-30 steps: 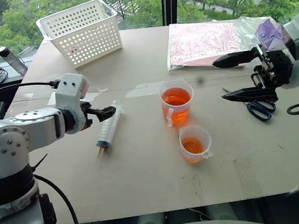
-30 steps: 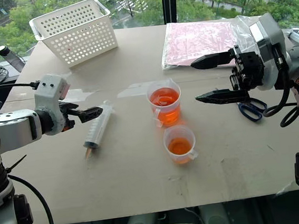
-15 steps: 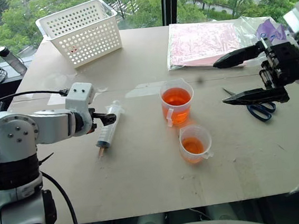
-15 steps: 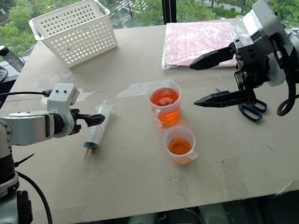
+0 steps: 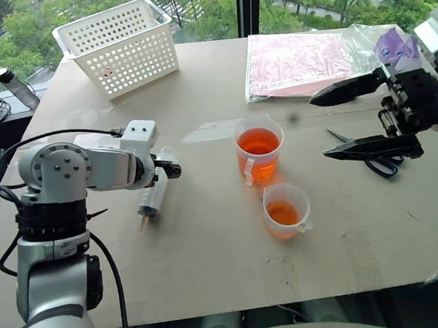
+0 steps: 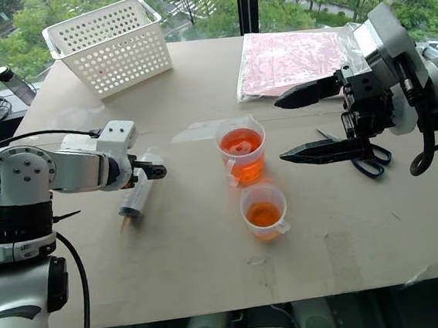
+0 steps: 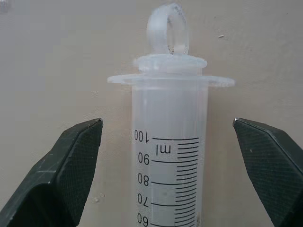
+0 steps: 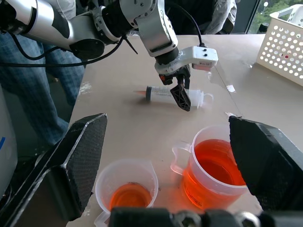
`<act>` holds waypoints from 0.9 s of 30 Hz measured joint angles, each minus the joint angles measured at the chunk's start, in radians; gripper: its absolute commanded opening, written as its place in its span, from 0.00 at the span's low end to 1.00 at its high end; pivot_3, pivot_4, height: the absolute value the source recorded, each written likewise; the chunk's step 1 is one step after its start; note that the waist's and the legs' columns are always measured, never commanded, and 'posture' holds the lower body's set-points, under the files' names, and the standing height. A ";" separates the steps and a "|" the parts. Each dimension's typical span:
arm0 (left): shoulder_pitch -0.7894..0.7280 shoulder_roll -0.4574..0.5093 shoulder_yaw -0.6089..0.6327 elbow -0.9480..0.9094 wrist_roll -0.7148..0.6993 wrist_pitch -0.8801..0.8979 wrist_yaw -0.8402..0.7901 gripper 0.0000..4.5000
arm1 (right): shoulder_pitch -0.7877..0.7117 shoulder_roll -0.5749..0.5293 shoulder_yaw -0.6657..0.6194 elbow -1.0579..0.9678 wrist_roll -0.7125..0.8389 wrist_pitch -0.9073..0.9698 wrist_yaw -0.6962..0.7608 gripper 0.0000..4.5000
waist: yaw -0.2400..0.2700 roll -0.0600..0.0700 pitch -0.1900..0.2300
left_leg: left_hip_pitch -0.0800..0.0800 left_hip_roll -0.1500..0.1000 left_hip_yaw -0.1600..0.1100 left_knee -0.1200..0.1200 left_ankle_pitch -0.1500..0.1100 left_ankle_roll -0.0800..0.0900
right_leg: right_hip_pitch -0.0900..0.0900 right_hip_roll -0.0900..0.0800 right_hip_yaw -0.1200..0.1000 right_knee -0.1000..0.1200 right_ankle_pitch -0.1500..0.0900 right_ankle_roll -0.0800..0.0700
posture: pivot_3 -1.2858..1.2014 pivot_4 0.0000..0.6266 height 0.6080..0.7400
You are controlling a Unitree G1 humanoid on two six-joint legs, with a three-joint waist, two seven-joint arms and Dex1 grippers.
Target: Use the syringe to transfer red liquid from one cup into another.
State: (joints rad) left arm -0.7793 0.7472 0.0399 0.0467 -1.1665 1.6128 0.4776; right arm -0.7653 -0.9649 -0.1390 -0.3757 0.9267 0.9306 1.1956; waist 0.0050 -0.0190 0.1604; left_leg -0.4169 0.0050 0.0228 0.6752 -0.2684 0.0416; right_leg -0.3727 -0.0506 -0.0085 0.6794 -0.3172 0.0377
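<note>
Clear plastic syringe (image 5: pixel 156 192) lay flat on the table (image 5: pixel 214 273), toward its left edge, orange tip pointing at the near edge, ring end toward the far edge. Your left gripper (image 5: pixel 167 169) sat over the barrel's upper end, jaws wide open on either side of it, not touching; in the left wrist view the syringe (image 7: pixel 170 156) ran between the two black fingers (image 7: pixel 71 175) with gaps on both sides. Your right gripper (image 5: pixel 354 118) was raised toward the table's right edge, jaws spread wide and holding nothing. Two clear cups stood around the table's middle: the taller cup (image 5: pixel 260 151) farther back, the shorter cup (image 5: pixel 285 209) just nearer, close together. Both held the red liquid (image 5: pixel 258 141), more in the taller one. White perforated basket (image 5: pixel 118 46) stood at the far left corner, pink-filled plastic bag (image 5: pixel 298 62) at the far right, blue-handled scissors (image 5: pixel 378 160) below the right gripper.
</note>
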 measured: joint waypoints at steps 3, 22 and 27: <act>0.000 -0.012 -0.003 0.027 0.045 0.000 -0.013 1.00 | 0.025 0.000 0.000 -0.001 0.002 -0.005 -0.007 0.97 | -0.001 0.000 0.000 | 0.000 0.000 0.000 0.000 0.000 0.000 | 0.000 0.000 0.000 0.000 0.000 0.000 | 0.52 0.24 1.00; -0.028 -0.030 -0.008 0.008 0.346 -0.099 -0.256 0.31 | 0.076 -0.005 -0.018 -0.020 0.020 -0.041 -0.032 1.00 | 0.001 0.000 0.000 | 0.000 0.000 0.000 0.001 0.000 -0.001 | 0.000 0.000 0.000 0.001 0.000 0.000 | 0.52 0.24 1.00; -0.033 0.030 0.071 -0.101 0.383 -0.228 -0.419 0.31 | 0.074 -0.006 -0.018 -0.016 0.022 -0.041 -0.038 1.00 | 0.001 -0.001 0.000 | -0.002 0.000 0.000 0.001 0.000 -0.001 | -0.001 0.000 0.000 -0.001 0.000 0.000 | 0.52 0.24 1.00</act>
State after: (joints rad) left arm -0.8121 0.7775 0.1112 -0.0539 -0.7835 1.3847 0.0583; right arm -0.6909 -0.9711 -0.1572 -0.3917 0.9485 0.8895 1.1576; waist 0.0060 -0.0196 0.1606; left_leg -0.4185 0.0050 0.0227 0.6758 -0.2680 0.0410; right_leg -0.3736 -0.0505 -0.0086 0.6787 -0.3172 0.0377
